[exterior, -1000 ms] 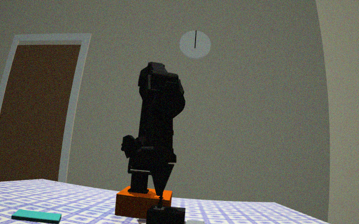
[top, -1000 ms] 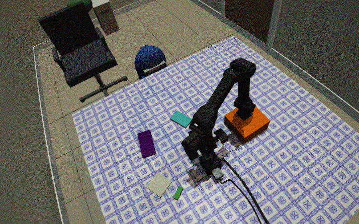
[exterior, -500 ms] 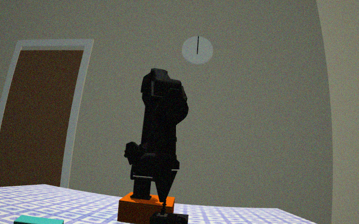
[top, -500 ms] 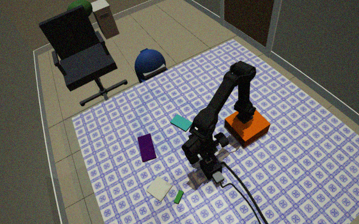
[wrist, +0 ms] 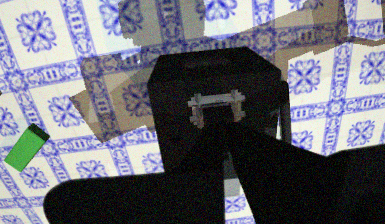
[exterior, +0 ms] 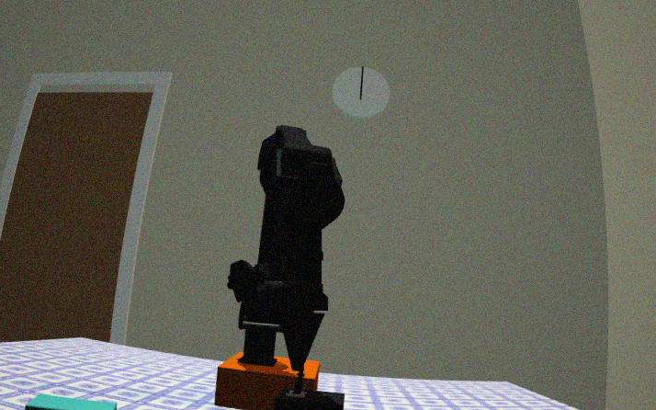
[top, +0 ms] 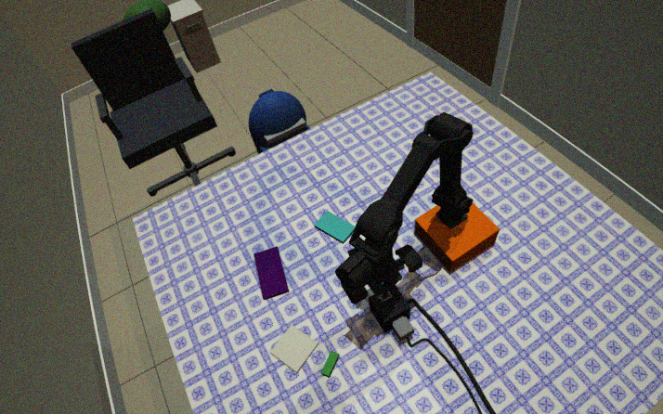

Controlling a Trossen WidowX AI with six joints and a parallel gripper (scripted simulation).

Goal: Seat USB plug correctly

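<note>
Patterned tablecloth (top: 555, 288) (exterior: 167, 375) (wrist: 37, 31) under pwr cube (top: 382, 315) (exterior: 318, 401) (wrist: 177, 142). Gripper (top: 386, 289) (exterior: 299, 369) (wrist: 222, 132) clamped on USB plug (exterior: 299, 381) (wrist: 216, 114) above, prob. for straight pull, then flip; depth unclear.

high slanting view over the whole table, low level view toward door wall, close downward wrist view, green block (top: 330, 364) (wrist: 26, 149) shared by top and wrist

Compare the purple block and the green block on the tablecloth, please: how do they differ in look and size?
The purple block is dark, while the green block is brighter. The purple block is clearly larger and wider; the green block is small and narrow. The purple block lies farther from the cream square than the green block does. Both are rectangular and lie flat on the patterned cloth.
</note>
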